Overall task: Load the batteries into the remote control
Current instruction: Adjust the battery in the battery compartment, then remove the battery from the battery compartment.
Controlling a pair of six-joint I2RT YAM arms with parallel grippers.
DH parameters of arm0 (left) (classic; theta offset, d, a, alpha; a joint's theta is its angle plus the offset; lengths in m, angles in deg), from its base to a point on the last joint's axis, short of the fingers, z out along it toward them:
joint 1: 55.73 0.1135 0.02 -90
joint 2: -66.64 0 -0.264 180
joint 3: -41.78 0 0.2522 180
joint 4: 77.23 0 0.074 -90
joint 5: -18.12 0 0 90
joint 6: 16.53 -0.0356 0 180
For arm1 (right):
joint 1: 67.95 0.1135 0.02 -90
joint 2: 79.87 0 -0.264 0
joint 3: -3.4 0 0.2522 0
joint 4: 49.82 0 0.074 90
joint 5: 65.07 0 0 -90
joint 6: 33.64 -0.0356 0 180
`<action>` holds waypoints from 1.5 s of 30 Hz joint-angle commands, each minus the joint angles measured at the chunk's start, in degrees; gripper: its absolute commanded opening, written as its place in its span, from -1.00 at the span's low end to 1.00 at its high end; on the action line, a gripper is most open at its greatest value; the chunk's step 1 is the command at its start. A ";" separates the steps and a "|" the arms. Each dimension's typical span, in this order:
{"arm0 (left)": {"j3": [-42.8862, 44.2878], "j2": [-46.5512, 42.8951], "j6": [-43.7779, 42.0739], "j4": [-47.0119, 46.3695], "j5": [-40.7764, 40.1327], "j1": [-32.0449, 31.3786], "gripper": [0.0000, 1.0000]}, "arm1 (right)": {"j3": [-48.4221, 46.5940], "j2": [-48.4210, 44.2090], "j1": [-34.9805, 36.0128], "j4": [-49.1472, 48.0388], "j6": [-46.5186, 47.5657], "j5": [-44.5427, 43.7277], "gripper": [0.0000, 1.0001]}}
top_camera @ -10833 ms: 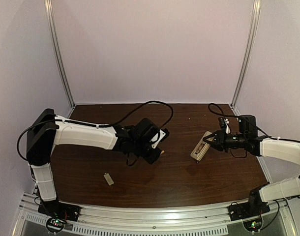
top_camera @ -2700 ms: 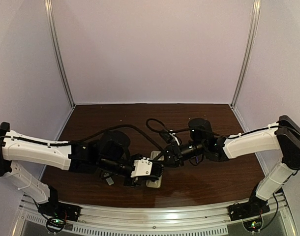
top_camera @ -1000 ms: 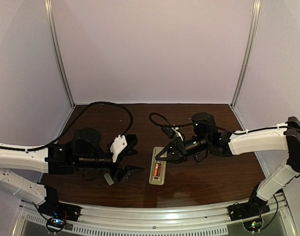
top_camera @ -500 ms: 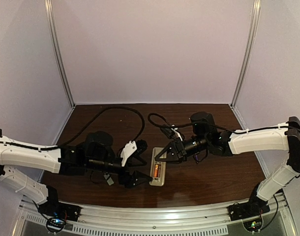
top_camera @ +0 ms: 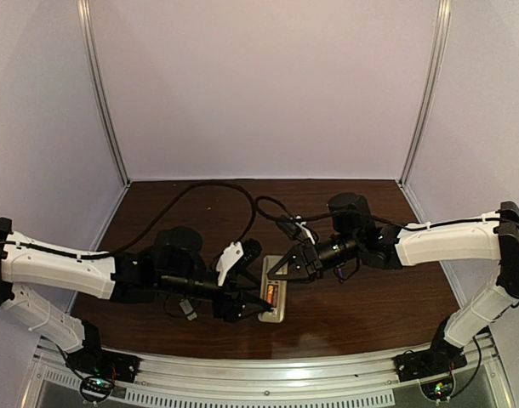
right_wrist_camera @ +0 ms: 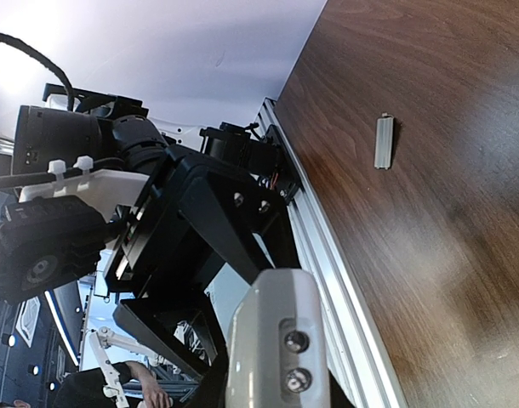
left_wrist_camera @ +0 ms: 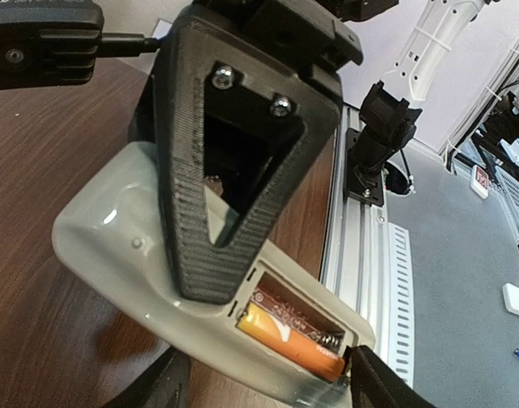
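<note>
While the right fingers [left_wrist_camera: 179, 212], closed on the remote [top_camera: 273, 299], hold it above the table (back up, one battery [left_wrist_camera: 289, 336] showing, a second not to be made out), the left fingers [left_wrist_camera: 157, 387] stand apart astride it. The seating step seems in hand; next, press the battery flat.

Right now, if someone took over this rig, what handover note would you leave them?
Left end effector: open, straddling the remote.
Right end effector: closed on the remote, holding its end.
Remote is held back-up, bay open; one battery sits in the bay. A second cannot be made out.
Cover lies loose, apart from the remote.
Left to do: confirm the batteries are seated.
</note>
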 commanded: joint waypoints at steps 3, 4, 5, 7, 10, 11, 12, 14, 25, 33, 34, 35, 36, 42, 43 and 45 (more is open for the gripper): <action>1.39 1.03 0.72 -2.88 -0.38 0.42 0.17 | -1.35 -1.81 0.41 -0.43 0.92 -0.08 -1.00; 1.53 1.24 0.82 -2.64 -0.62 0.56 0.10 | -1.28 -1.92 0.42 -0.52 0.86 -0.05 -1.00; 1.70 1.55 0.99 -2.31 -0.68 0.81 0.04 | -1.22 -1.98 0.47 -0.78 0.63 0.08 -1.00; 2.06 2.01 1.16 -1.87 -1.01 1.06 -0.03 | -1.02 -2.07 0.49 -1.57 0.03 0.36 -1.00; 3.02 2.86 1.50 -0.26 -2.58 1.45 -0.17 | -0.84 -2.29 0.64 -2.57 -0.56 0.70 -1.00; 3.51 3.29 1.66 0.38 -3.05 1.62 -0.20 | -0.70 -2.43 0.66 -2.83 -0.85 0.72 -1.00; 3.80 3.59 1.79 0.98 -3.47 1.74 -0.23 | -0.58 -2.42 0.65 -3.10 -1.12 0.81 -1.00; 4.48 4.15 2.05 1.56 -4.11 1.85 -0.26 | -0.32 -2.56 0.66 -3.23 -1.32 0.51 -1.00; 2.96 3.04 4.37 -1.75 -4.99 1.70 0.10 | -1.58 -3.20 0.51 6.02 4.05 -7.23 -1.00; 0.84 2.23 5.49 -6.00 -5.49 1.66 0.15 | -1.59 -2.98 -0.10 6.00 3.56 -8.41 -1.00; -0.13 1.10 4.91 -6.83 -6.10 1.66 0.16 | -1.75 -3.19 -0.64 7.77 3.88 -9.93 -1.00; -0.91 -0.15 4.34 -6.69 -7.44 1.68 0.18 | -1.86 -3.30 -1.33 9.68 4.37 -11.36 -1.00; -1.49 -1.26 4.18 -5.97 -10.15 1.67 0.21 | -1.87 -3.57 -2.17 11.04 4.67 -12.35 -1.00; -3.39 1.69 10.35 -8.81 -19.72 1.82 0.29 | -4.63 -2.98 -3.38 20.51 10.41 -24.04 -1.00; -3.42 2.62 11.37 -8.87 -20.75 2.22 0.29 | -5.53 -2.06 -3.38 21.87 12.12 -26.59 -1.00; -3.27 4.00 13.36 -8.55 -21.45 3.64 0.29 | -8.27 0.74 -3.38 25.74 16.18 -31.98 -1.00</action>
